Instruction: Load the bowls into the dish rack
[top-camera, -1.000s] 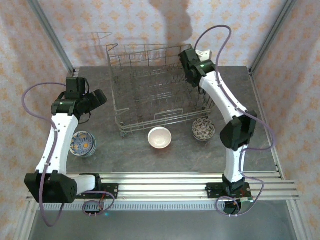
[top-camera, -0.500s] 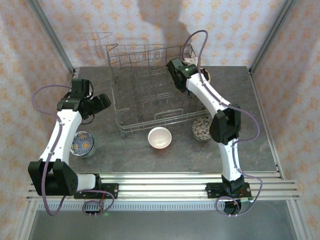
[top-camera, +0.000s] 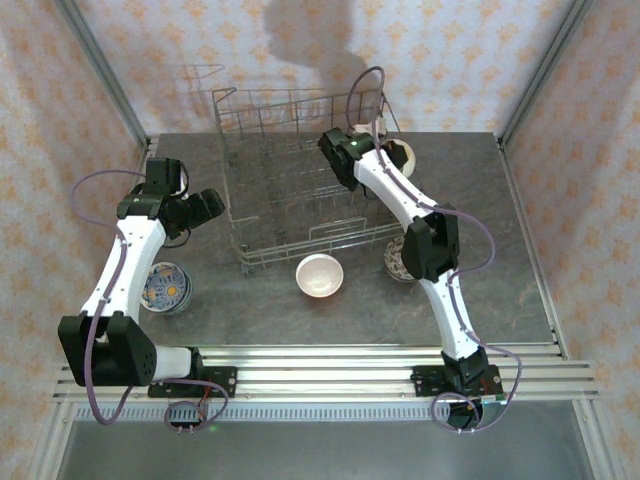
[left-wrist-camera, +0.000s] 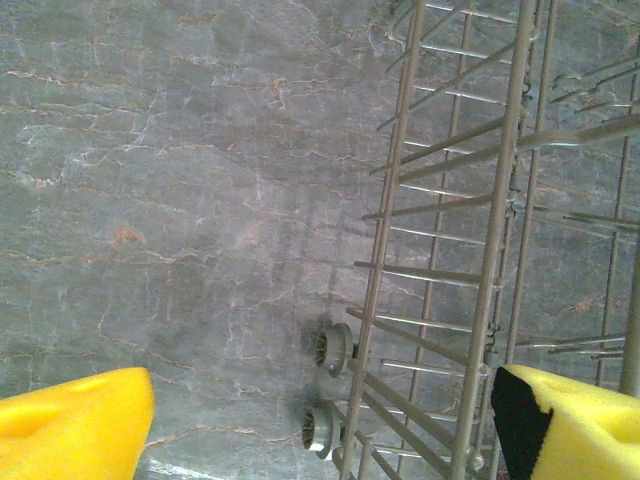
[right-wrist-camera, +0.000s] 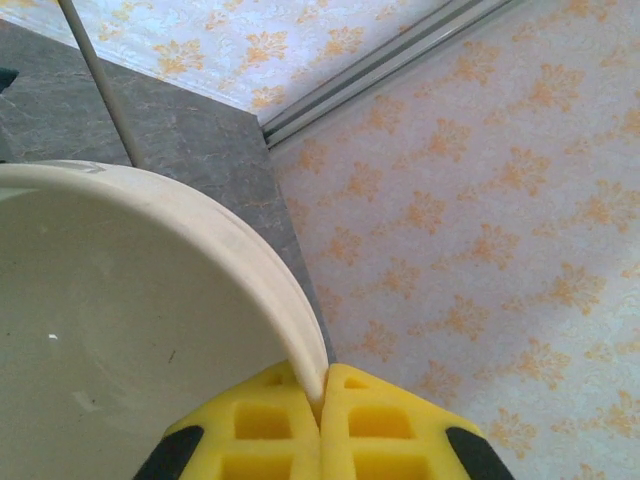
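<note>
Top view: spotting dish rack (top-camera: 300, 190) at table (top-camera: 520, 260) far centre; reaching over rack's far right corner with right gripper (top-camera: 390, 150), clamping cream bowl (top-camera: 405, 153) by its rim, just outside the right wall; hovering left gripper (top-camera: 205, 205) beside rack's left wall, spread apart, holding nothing; noting white bowl (top-camera: 319, 274) and brown-patterned bowl (top-camera: 398, 262) just before rack's near wall, blue-patterned bowl (top-camera: 163, 286) near table's left edge.

Left wrist view: showing yellow fingertips (left-wrist-camera: 70, 420) wide apart over bare table; catching rack's wire wall just inside the right finger.

Right wrist view: pinching cream bowl's rim between closed pads (right-wrist-camera: 260, 430); seeing bowl body extending left of them.

Judging tines as lying left of the held bowl; needing a short leftward carry over the wall; counting right arm as nearer.
</note>
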